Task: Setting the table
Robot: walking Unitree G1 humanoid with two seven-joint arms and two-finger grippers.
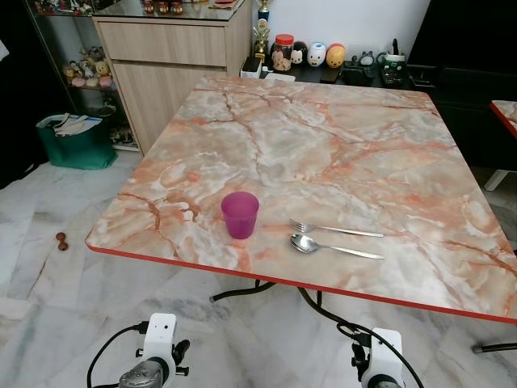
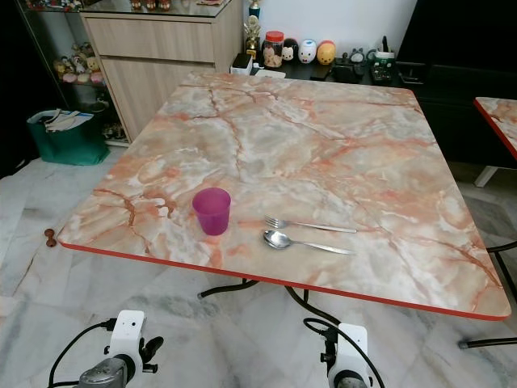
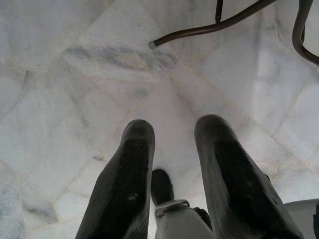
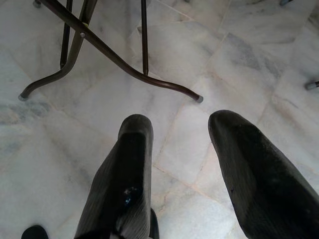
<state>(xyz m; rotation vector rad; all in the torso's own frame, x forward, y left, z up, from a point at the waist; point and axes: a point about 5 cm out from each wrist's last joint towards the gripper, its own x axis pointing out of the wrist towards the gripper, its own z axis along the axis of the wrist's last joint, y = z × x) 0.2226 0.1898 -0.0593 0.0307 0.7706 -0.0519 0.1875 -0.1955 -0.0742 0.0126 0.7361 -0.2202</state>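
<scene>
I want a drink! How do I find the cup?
Find the big pink marble table with the red edge. Near its front edge stands the cup, left of the fork and spoon. It's the only purple thing there.

Two silver-white arm ends, each with a white block housing and black cables looping off. Left gripper [image 3: 172, 154]: two long black fingers [image 3: 127, 189], ribbed matte surface, rounded tips, scuffed. Right gripper [image 4: 177, 159]: same black fingers [image 4: 124, 174], small pale specks near base.
</scene>
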